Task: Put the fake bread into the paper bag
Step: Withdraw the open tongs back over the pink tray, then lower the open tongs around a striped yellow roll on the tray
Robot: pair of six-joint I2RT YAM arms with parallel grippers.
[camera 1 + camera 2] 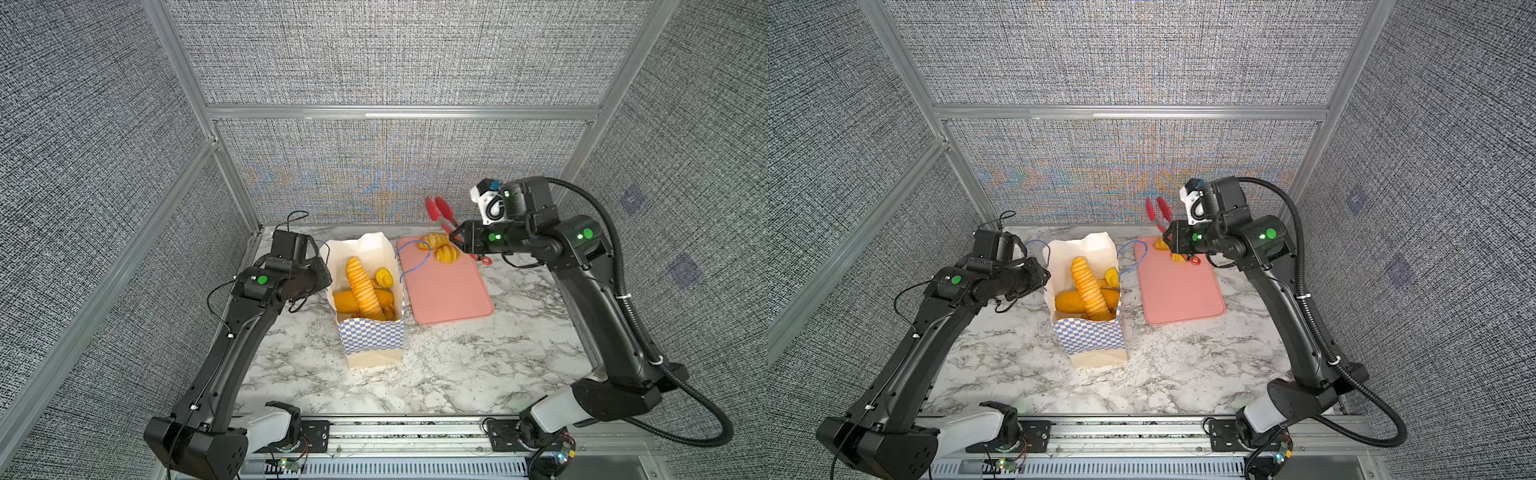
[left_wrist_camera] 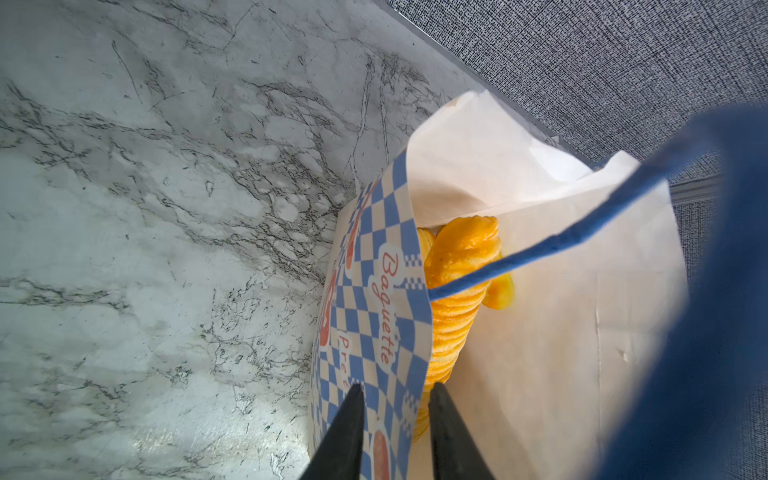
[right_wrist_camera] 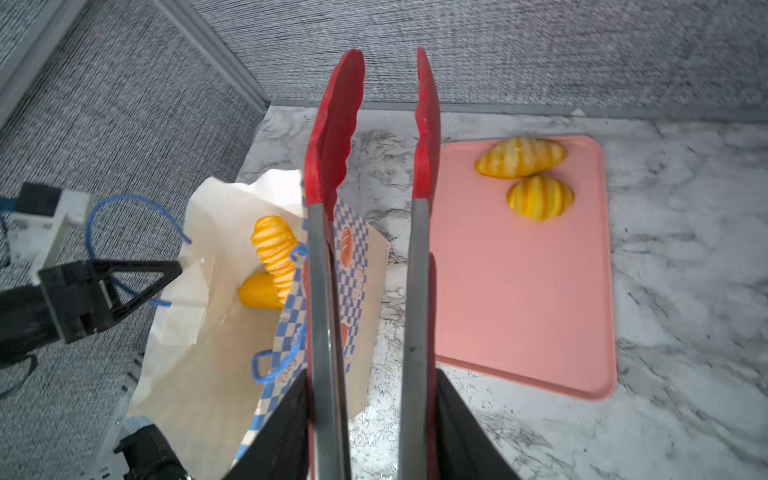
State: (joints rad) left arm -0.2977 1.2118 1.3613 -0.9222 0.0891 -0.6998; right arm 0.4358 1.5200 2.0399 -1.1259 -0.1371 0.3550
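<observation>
Right wrist view showed the right gripper (image 3: 372, 374) clamped on the red tongs (image 3: 332, 137), blades parted and empty. Two fake bread (image 3: 521, 158) loaves lay on the pink tray (image 3: 519, 311) beside the paper bag (image 3: 199, 332); others sat inside it. The left gripper (image 2: 395, 386) straddled the bag's wall, jaws slack. The next move was likely nipping a loaf squarely.

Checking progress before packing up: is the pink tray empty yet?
Not empty: an oval loaf and a rounder loaf lie on the pink tray, outside the paper bag.
</observation>
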